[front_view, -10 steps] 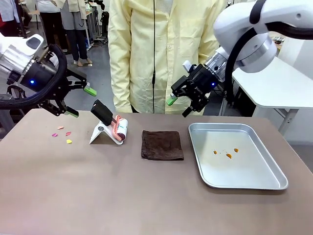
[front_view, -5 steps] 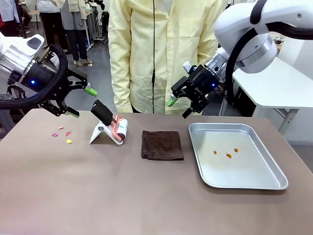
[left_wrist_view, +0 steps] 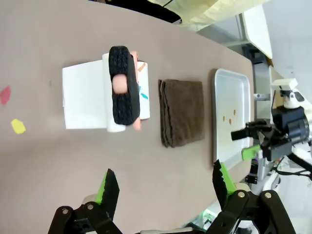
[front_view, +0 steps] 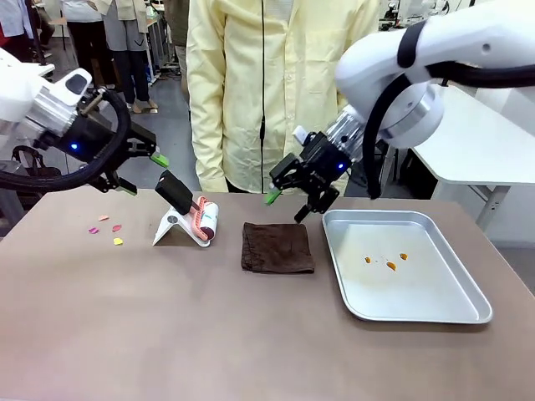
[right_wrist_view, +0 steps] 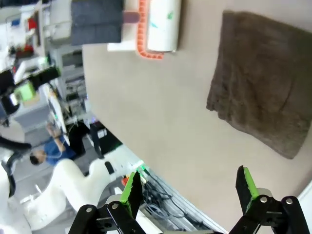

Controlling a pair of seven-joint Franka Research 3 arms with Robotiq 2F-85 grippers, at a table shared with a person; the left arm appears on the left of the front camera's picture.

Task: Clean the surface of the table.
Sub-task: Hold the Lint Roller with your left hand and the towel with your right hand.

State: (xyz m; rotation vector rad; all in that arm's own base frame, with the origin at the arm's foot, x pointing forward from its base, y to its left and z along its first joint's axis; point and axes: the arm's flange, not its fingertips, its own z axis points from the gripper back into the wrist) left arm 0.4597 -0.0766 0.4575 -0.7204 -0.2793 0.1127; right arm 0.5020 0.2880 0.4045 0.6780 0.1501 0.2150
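Overhead, left gripper (front_view: 144,174), upper left, and right gripper (front_view: 287,206), centre, hang spread wide and empty above the matte grey-brown table (front_view: 251,342) filling the lower frame.
Just below the right one in frame lies a folded dark-brown cloth (front_view: 277,247); a black-handled lint roller (front_view: 201,219) on its white stand sits left of it, pink and yellow scraps (front_view: 109,227) farther left, a silver metal tray (front_view: 426,292) at right.

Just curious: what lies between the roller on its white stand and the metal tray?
A folded dark brown cloth lies on the table between roller and tray, seen in the front view.
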